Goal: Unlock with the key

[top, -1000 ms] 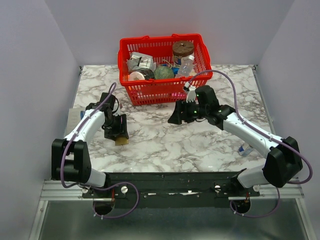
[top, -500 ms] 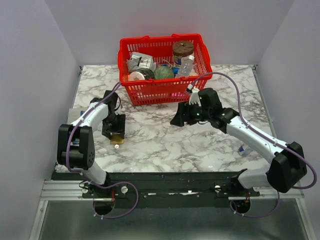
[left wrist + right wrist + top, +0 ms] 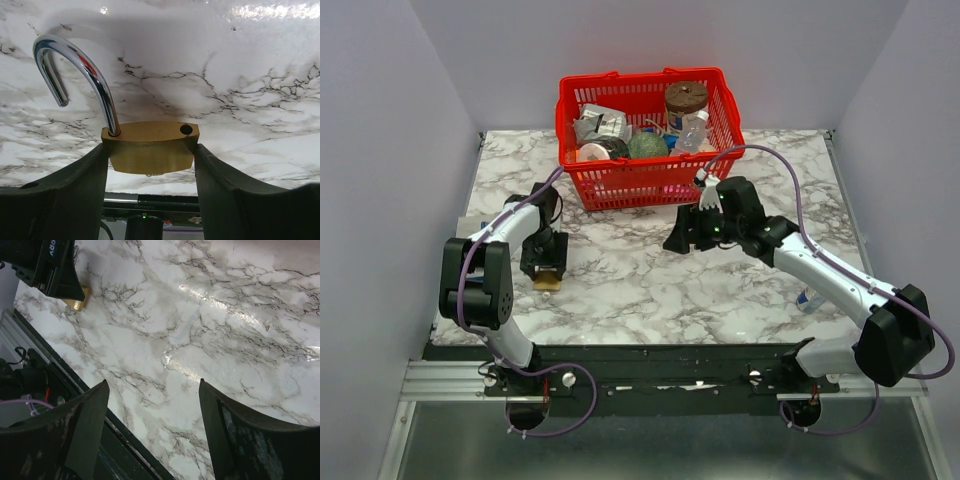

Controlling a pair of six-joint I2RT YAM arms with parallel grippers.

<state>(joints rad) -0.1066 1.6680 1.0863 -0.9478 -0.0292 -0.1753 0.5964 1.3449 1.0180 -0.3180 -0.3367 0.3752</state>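
A brass padlock (image 3: 150, 147) with its steel shackle (image 3: 85, 65) swung open sits between the fingers of my left gripper (image 3: 150, 165), which is shut on the lock's body just above the marble table. In the top view the left gripper (image 3: 545, 262) is at the table's left, with the padlock (image 3: 548, 282) showing below it. My right gripper (image 3: 678, 238) hovers open and empty over the middle of the table; its wrist view shows only marble between the fingers (image 3: 85, 430). The padlock (image 3: 77, 302) shows at that view's upper left. The key's pale head is visible at the padlock's bottom.
A red basket (image 3: 650, 183) full of several items stands at the back centre. A small blue and white object (image 3: 810, 298) lies by the right arm. A grey object (image 3: 470, 225) sits at the table's left edge.
My left arm has folded inward and turned the padlock, carrying it slightly left and back. My right gripper has shifted a little to the right, still open.
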